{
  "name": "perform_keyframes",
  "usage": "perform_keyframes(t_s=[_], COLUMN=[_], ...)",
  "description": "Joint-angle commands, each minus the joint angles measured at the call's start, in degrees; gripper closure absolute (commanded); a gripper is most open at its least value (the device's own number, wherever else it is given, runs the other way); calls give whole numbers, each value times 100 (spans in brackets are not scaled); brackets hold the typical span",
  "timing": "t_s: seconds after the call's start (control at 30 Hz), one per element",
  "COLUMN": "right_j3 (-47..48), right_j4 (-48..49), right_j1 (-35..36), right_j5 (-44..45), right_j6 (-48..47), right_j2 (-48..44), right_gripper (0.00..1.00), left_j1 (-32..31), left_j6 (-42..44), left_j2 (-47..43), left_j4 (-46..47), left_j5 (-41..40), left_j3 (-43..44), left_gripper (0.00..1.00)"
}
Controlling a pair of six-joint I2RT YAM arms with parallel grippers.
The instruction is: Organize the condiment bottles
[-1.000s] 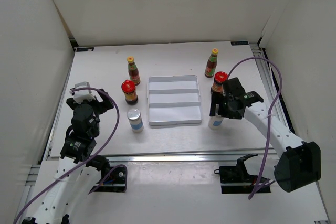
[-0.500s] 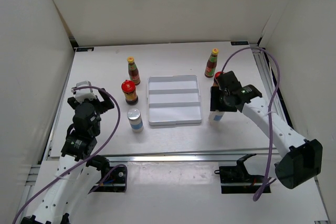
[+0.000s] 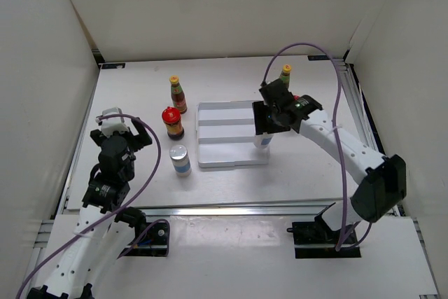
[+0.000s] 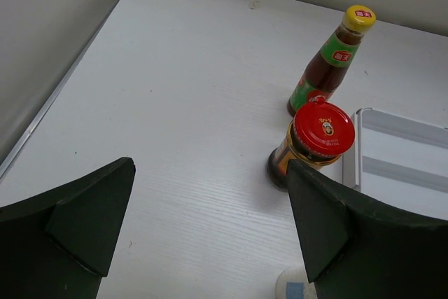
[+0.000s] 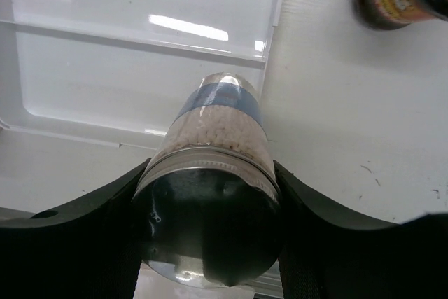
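Bright even light, soft shadows, tray [image 5: 189,29] glare

The top camera looks down from behind over the whole table [image 3: 140,89]. Both wrist cameras look down from close up; all three views share the tray [image 3: 224,148].

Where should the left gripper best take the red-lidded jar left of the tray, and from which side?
Probably its dark body under the lid, from the near left: the jar stands upright, the sauce bottle is close behind it and the tray at its right.
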Motion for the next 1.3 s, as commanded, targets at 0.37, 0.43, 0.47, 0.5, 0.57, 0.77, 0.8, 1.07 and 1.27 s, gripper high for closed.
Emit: perform_keyframes(t_s=[0.37,0.43,0.47,0.5,0.57,0.77,0.8,1.07,1.27], right_j3=[-507,-507,-507,-507,-507,186,318,143,-146], right_j4=[1011,1011,1011,1011,1011,511,432,924,809], right_j1=[75,75,75,75,75,75,75,75,75], right_j5=[-269,-269,-269,-269,-269,29,82,189,4], right_j6=[227,228,228,228,228,211,158,-106,-159], right_j2=[703,704,704,704,652,265,186,-1571,-1643], right_gripper=[76,58,55,51,28,1,1,1,1], left_j1=[-12,-12,-12,-12,-12,-12,-12,-74,-188], left_j6=[-88,-168,-168,-168,-106,-176,-176,34,122], left_j2=[127,127,179,180,180,127,127,749,1076], left_j4=[-134,-134,-134,-82,-82,-20,-20,226,383], left_j5=[-224,3,118,223,470,847,988,3097,4030], left_j3=[113,113,113,113,165,165,165,165,227], left_gripper=[0,0,0,0,0,0,0,0,0])
